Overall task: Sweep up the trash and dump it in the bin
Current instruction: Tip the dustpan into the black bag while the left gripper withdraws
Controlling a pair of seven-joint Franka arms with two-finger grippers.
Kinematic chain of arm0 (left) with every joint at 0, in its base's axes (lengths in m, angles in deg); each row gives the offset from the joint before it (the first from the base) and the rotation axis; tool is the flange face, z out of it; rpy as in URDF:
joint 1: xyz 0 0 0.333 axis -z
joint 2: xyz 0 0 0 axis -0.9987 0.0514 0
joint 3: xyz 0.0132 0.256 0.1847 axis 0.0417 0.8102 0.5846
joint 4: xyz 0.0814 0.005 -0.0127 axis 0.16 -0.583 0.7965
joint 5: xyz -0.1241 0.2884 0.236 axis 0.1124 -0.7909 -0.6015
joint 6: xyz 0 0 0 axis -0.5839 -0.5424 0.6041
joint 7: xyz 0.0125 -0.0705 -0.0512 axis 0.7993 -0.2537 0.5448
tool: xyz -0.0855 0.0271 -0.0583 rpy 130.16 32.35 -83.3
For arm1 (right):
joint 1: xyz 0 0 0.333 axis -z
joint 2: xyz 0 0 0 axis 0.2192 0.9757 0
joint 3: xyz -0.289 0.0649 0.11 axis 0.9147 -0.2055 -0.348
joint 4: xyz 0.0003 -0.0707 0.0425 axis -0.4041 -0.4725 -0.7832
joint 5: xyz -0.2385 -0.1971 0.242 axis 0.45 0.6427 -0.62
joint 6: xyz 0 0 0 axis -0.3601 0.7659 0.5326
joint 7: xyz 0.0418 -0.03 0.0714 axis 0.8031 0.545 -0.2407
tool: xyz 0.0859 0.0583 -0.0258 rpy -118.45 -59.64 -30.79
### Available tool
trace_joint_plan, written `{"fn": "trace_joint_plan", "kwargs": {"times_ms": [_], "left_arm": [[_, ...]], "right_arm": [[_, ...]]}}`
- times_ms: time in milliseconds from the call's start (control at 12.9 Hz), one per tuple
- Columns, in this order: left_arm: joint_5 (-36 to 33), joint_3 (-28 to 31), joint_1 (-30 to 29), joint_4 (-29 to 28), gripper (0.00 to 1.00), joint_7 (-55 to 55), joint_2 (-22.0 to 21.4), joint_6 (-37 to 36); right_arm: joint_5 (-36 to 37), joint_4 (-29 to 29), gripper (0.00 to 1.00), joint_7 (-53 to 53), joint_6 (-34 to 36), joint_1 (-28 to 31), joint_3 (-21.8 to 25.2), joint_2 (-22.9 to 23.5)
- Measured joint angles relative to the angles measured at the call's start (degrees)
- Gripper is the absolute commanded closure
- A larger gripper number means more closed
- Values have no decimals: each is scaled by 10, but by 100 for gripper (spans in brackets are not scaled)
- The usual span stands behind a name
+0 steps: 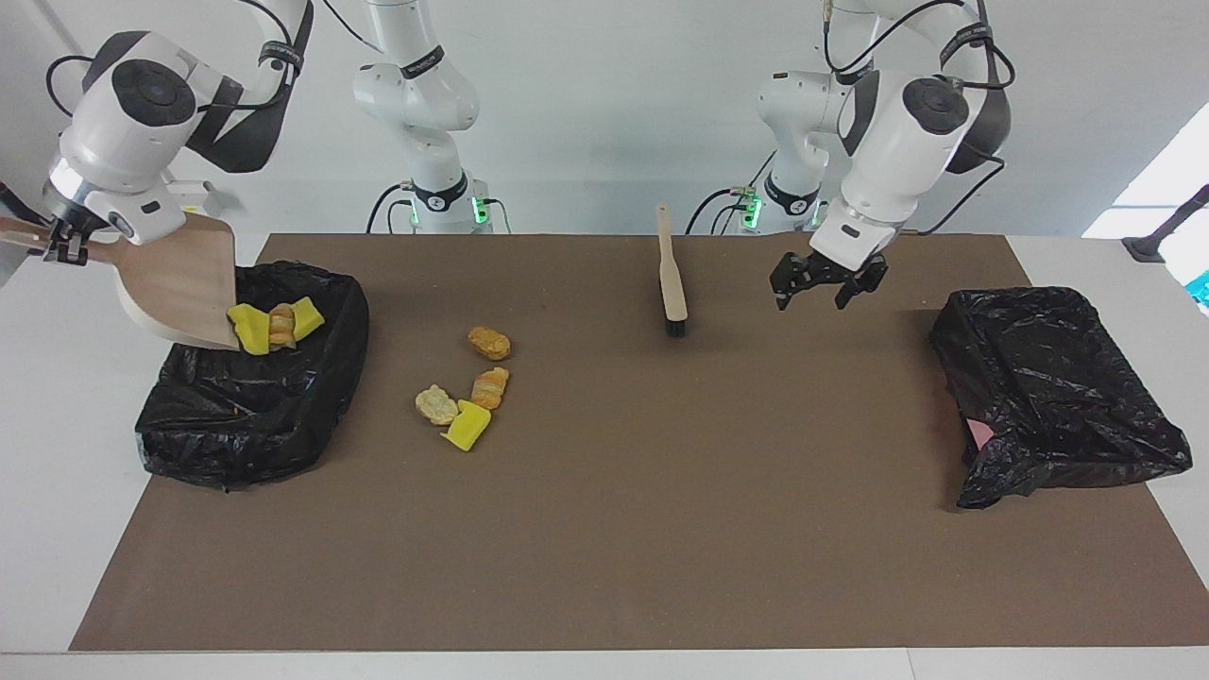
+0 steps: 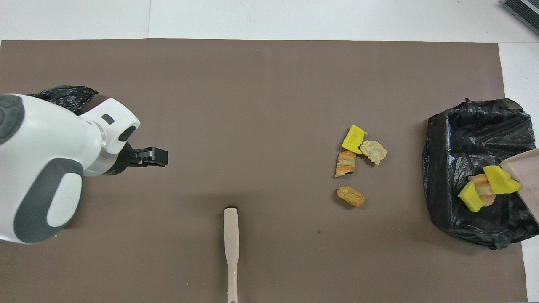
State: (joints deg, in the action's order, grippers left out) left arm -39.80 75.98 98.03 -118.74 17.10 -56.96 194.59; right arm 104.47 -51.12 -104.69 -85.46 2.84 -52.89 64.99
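Tilting over the bin, the dustpan has its handle clamped in the right gripper; three trash pieces sit at its lip, four more on the mat. Left gripper hangs open, empty, near the brush. Overhead: dustpan cut off at frame edge, right gripper unseen; left arm hides most of the second bag.

White wall, brown-matted white table
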Motion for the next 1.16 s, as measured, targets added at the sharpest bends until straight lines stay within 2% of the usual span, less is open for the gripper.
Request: {"fn": "trace_joint_plan", "kwargs": {"times_ms": [233, 466, 699, 932, 1165], "left_arm": [[-1, 1, -44, 97, 0, -48, 34, -82], [-20, 2, -68, 165, 0, -103, 45, -156], [-25, 2, -85, 173, 0, -133, 43, -172], [-25, 2, -86, 171, 0, -135, 43, -173], [-25, 2, -86, 171, 0, -136, 43, -173]], "right_arm": [[1, -10, 100, -3, 8, -9, -3, -17], [-13, -9, 100, 15, 113, -51, -4, -67], [-59, -10, 100, 47, 195, -102, -6, -108], [-132, -14, 100, 113, 203, -125, -8, -111], [-208, -16, 100, 257, 203, -179, -10, -110]]}}
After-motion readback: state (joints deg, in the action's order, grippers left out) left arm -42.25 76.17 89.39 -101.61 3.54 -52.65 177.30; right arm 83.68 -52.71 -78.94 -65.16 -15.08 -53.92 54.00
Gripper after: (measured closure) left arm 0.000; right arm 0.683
